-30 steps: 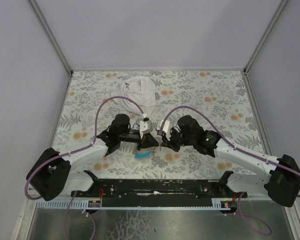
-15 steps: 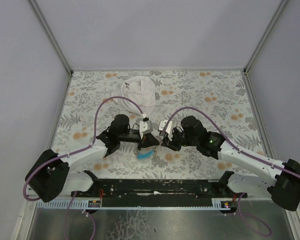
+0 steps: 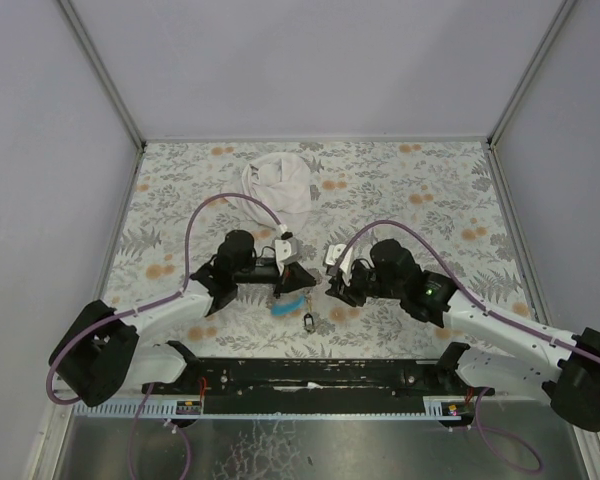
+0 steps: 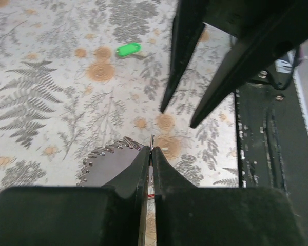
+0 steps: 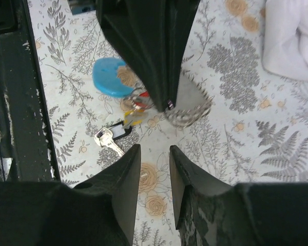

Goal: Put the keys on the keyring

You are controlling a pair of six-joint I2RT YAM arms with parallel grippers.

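Silver with a dark head, one loose key point(image 5: 111, 137) lay flat on the bench point(image 3: 430, 190). It sat just beside the right pincer point(image 5: 154, 151), toward the left arm and the near edge, its long axis slanting. That pincer stood parted and empty. The left pincer point(image 4: 152, 154) was clenched on the keyring point(image 5: 168, 105), so the right arm seemed better placed to fetch it.

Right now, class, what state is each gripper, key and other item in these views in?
left gripper: shut on the keyring.
right gripper: open, empty.
keyring: pinched by the left gripper.
green key: loose on the table, off the ring.
dark-headed key: loose on the table.
red and yellow keys: by the ring; whether threaded, cannot tell.
white cloth: crumpled.
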